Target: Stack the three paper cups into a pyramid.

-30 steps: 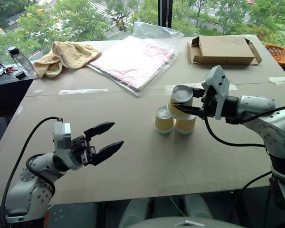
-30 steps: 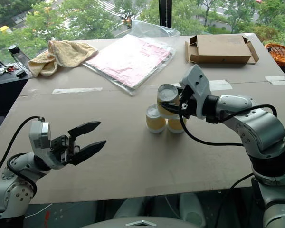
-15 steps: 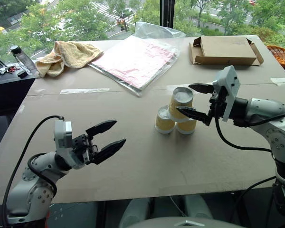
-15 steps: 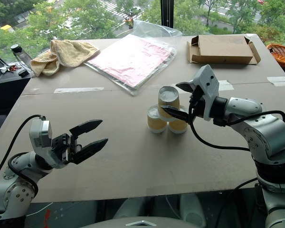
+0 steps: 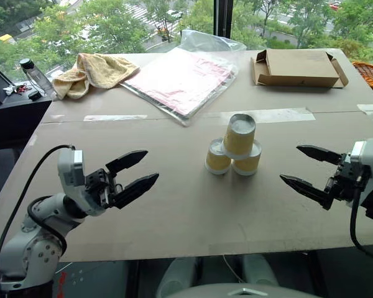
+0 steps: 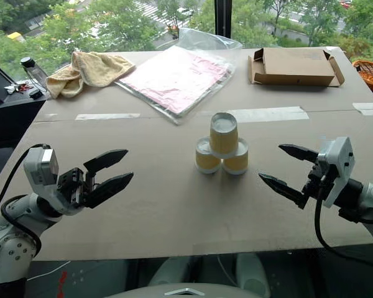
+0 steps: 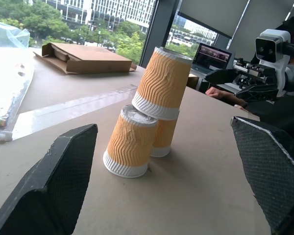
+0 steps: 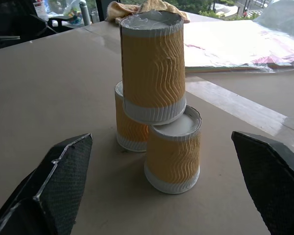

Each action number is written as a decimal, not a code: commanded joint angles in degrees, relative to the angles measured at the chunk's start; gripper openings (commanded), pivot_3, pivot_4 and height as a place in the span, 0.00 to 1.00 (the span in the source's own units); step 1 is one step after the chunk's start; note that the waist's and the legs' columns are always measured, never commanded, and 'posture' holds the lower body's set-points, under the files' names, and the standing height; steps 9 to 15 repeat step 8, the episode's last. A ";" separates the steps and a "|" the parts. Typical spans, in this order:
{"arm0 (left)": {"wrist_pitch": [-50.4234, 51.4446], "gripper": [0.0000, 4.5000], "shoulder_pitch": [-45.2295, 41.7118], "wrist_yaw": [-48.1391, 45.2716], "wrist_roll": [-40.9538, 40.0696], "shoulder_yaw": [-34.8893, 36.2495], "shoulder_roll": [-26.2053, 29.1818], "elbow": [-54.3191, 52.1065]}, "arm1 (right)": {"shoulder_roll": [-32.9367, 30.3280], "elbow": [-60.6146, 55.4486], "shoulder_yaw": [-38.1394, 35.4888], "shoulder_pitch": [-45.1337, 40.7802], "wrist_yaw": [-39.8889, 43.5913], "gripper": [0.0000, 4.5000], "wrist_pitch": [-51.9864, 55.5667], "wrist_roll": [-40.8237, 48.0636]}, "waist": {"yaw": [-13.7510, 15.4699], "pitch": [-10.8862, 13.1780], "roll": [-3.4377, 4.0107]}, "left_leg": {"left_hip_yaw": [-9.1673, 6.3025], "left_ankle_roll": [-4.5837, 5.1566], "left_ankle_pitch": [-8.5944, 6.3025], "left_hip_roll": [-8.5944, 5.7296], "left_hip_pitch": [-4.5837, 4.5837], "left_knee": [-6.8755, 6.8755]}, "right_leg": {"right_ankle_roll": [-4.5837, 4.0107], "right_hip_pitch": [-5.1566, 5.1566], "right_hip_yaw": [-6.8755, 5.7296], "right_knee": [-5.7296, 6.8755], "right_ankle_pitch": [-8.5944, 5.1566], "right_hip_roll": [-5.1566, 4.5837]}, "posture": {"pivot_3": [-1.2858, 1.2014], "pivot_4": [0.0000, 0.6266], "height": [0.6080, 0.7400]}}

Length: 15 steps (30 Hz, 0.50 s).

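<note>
The three paper cups stand upside down as a pyramid at the table's middle. Two of them, the left one point(image 5: 217, 156) and the right one point(image 5: 247, 162), sit side by side. The third point(image 5: 239, 133) rests on top of both, tilted a little. In the right wrist view the top cup point(image 8: 152, 63) bridges the lower pair. My right gripper point(image 5: 290, 162) hangs open to the right of the stack, well apart from it and holding nothing. My left gripper point(image 5: 150, 166) is open and holds nothing, off to the left of the cups and nearer the front edge.
At the back lie a yellow towel point(image 5: 90, 71), a clear plastic bag with a pink sheet point(image 5: 177, 77) and an open cardboard box point(image 5: 298, 67). A bottle point(image 5: 34, 74) stands at the far left and a basket point(image 5: 370, 71) at the far right.
My right gripper opened off the top cup and drew back to the right and toward the front edge. The cup stayed on the stack. The left gripper shifted a little to the left.
</note>
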 commanded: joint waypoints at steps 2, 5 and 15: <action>0.96 1.00 3.38 -1.11 3.23 1.79 3.51 0.76 | 1.26 5.57 -5.39 9.24 6.06 1.00 -10.85 -4.79 | -0.05 0.01 0.02 | 0.05 0.00 0.00 -0.02 0.04 0.01 | 0.00 0.01 0.07 0.02 0.00 -0.01 | 0.52 0.24 1.00; 0.09 1.00 5.22 -2.11 8.62 0.05 6.07 4.61 | 2.13 9.49 -7.32 15.34 8.76 1.00 -15.48 -6.56 | -0.08 0.04 0.07 | 0.08 0.00 0.00 -0.01 0.13 -0.03 | 0.00 0.09 0.11 0.01 0.00 0.00 | 0.52 0.24 1.00; -0.98 1.00 4.15 -2.56 12.33 -2.97 6.25 7.52 | 2.48 11.92 -6.07 16.17 9.05 1.00 -18.71 -8.00 | -0.01 0.06 0.13 | 0.12 0.11 -0.07 0.01 0.93 -0.24 | -0.02 0.79 0.17 -0.08 -0.02 0.01 | 0.52 0.24 1.00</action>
